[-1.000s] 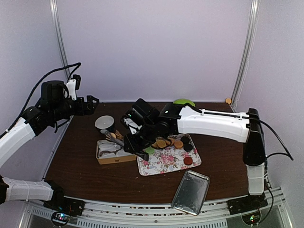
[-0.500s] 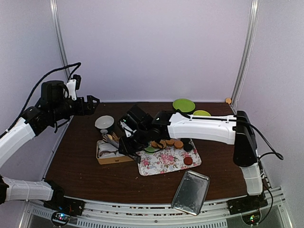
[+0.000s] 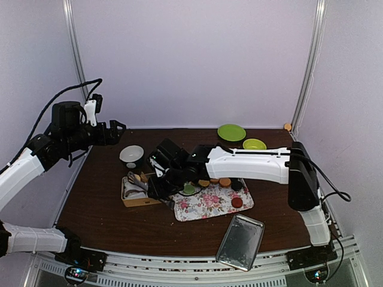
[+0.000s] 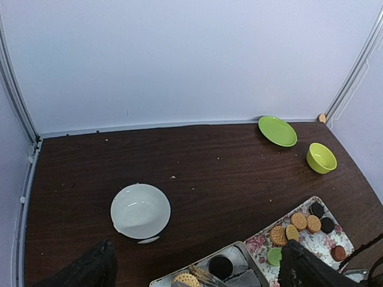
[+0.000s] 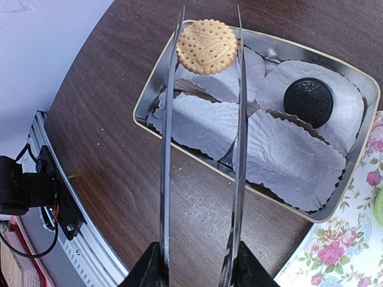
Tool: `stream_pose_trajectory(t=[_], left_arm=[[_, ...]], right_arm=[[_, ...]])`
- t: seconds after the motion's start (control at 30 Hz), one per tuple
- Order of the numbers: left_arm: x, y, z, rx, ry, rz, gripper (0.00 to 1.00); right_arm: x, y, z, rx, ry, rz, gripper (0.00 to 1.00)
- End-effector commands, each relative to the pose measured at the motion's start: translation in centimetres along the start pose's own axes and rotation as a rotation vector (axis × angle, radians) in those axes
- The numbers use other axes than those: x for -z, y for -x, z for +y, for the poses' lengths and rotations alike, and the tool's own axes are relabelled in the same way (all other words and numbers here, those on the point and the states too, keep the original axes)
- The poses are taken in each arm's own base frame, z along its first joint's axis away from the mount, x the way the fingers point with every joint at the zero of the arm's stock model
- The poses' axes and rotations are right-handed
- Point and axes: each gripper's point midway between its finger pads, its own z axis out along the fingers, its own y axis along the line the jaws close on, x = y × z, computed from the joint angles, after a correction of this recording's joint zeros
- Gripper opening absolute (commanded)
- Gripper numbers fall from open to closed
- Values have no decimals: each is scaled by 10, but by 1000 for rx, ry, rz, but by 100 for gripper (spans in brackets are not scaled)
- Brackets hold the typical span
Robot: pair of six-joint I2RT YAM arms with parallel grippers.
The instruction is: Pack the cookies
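The bench (image 3: 108,209) is a dark brown wood-grain slab. At its centre lies a rectangular floral-print tray (image 3: 209,206). A shallow bare-metal pan (image 3: 240,242) with rounded corners sits at the tray's 5 o'clock. An open metal tin (image 3: 143,201), lined with pleated white paper cups (image 5: 287,161), stands just beside the tray at 9 o'clock. A flat green plate (image 4: 277,131) rests at the bench's 1 o'clock and a round white bowl (image 4: 140,211) at 10 o'clock. The left end effector (image 4: 197,272) hangs over the 10 o'clock edge, fingers wide apart and empty. The right end effector (image 5: 209,24), two thin metal blades, is clamped on a round embossed golden cookie (image 5: 207,46) over the tin. A black cookie (image 5: 307,101) sits in one cup. Most of the remaining cookies (image 4: 297,221), flat discs, line the tray's 12 o'clock edge.
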Motion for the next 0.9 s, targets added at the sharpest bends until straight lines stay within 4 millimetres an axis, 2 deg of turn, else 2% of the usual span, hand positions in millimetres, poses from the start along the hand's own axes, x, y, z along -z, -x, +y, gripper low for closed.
stream_pose_trajectory(t=[0.0,0.87], left_arm=[[7,24,-6,17,-27,-77,98],[7,23,-7,20,-37,-75,98]], right_arm=[[0,16,19,5,45,-54,35],[-22,6,11,0,26,-17,35]])
